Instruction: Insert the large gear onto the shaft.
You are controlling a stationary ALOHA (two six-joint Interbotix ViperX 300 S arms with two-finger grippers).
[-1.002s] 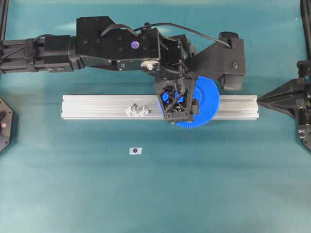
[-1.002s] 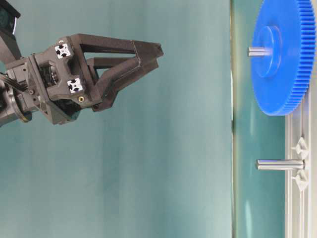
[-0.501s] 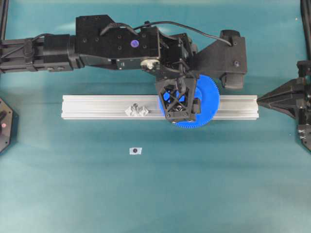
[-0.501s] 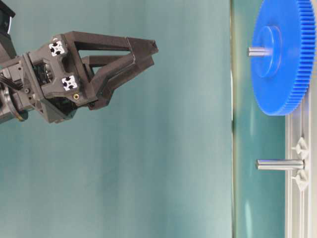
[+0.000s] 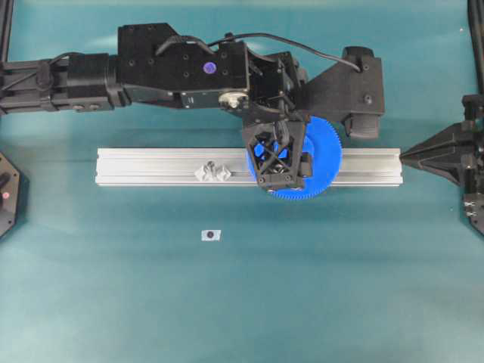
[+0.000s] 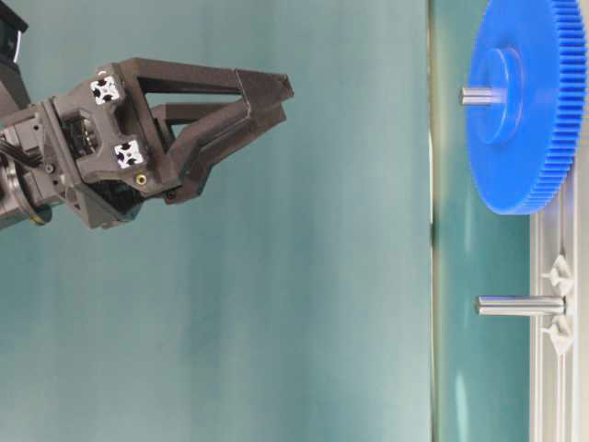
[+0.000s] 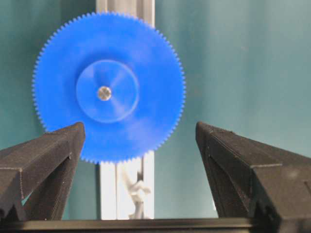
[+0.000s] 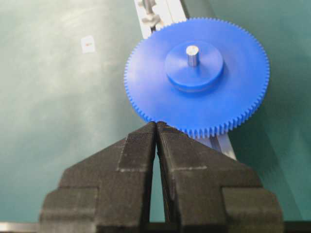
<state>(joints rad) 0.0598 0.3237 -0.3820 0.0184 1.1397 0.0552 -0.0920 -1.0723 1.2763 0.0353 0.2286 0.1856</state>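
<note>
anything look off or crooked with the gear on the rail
Nothing stands out. The large gear lies flat on the aluminium rail with the shaft poking up through its hub, and the open left gripper is clear of it.

Overhead, the left hand hides the large gear hub; its rim shows only from twelve to six o'clock.

Left gripper hangs with fingers wide apart; right gripper fingers pressed together.
</note>
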